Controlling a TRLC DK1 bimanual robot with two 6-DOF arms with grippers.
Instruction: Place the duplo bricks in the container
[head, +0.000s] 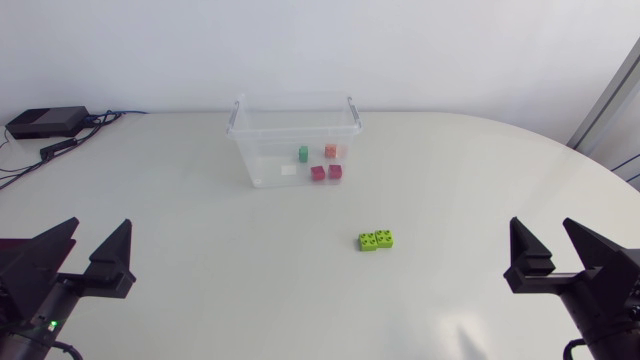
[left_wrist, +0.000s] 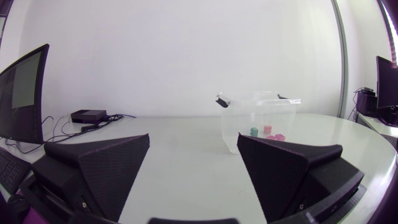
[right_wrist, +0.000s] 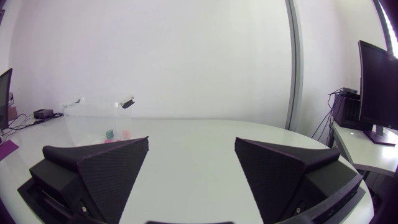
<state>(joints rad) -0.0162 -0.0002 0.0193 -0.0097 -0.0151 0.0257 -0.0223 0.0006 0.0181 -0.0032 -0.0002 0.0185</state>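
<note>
From above, the clear container (head: 258, 160) stands toward the far side of the white surface (head: 200, 270), with a teal brick (head: 303, 153), an orange brick (head: 331, 151) and two red bricks (head: 326, 172) already inside it. Two green duplo bricks lie on the surface in front of the container, between the two arms and nearer the right one, well apart from both. The left hand (head: 99, 222) and the right hand (head: 541, 222) sit at the near corners, each with fingers spread and nothing between them. In the left wrist view, the left hand (left_wrist: 193, 138) is open, and the container (left_wrist: 231, 127) stands ahead of it, toward the side of one finger, with small teal and pink bricks showing through its wall. In the right wrist view, the right hand (right_wrist: 191, 140) is likewise open and holds nothing; the container (right_wrist: 87, 118) is far ahead and off to one side.
</note>
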